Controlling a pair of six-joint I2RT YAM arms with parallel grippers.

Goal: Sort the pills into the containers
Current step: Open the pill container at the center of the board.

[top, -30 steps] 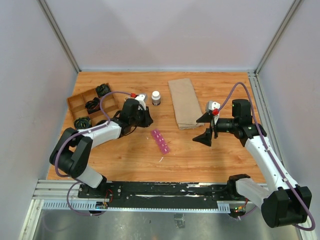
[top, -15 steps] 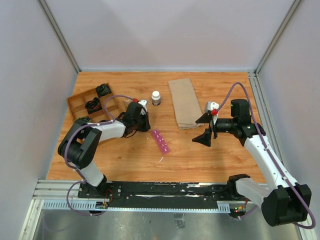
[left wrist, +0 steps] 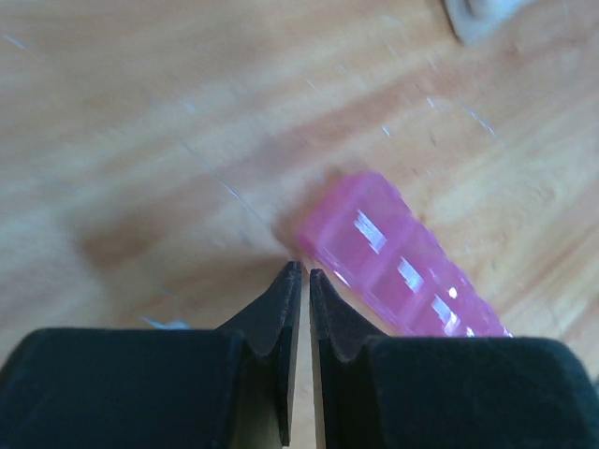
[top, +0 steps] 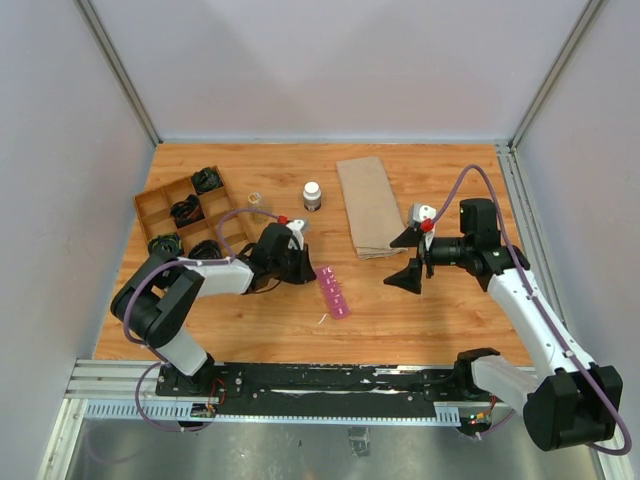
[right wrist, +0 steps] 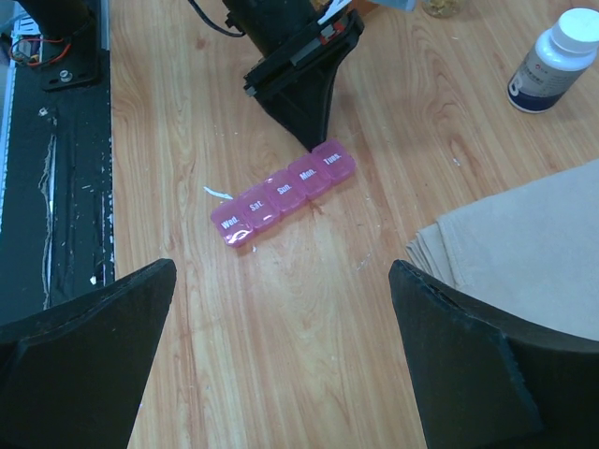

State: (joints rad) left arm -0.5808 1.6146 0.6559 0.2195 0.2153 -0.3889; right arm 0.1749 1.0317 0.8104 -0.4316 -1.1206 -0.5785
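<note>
Left gripper (right wrist: 314,142) pinched shut, empty, tips just beside containers (right wrist: 284,195) end; right gripper (top: 409,257) gaping wide, empty; bottle (top: 312,195), folded brown sheet (top: 368,205), tray (top: 147,208) well apart.

Containers (right wrist: 283,196): pink strip flat on the desk (right wrist: 187,318), lids down, marked Wed, Sat, Sun, Mon, Tues.
Left claw (right wrist: 316,140): black, jaws together, tip just beside the Tues end.
Right claw (right wrist: 281,271): fingers spread wide, nearer than the strip.
Bottle (right wrist: 552,58): white cap, top right.
Folded brown paper (right wrist: 524,253): right edge.
</note>
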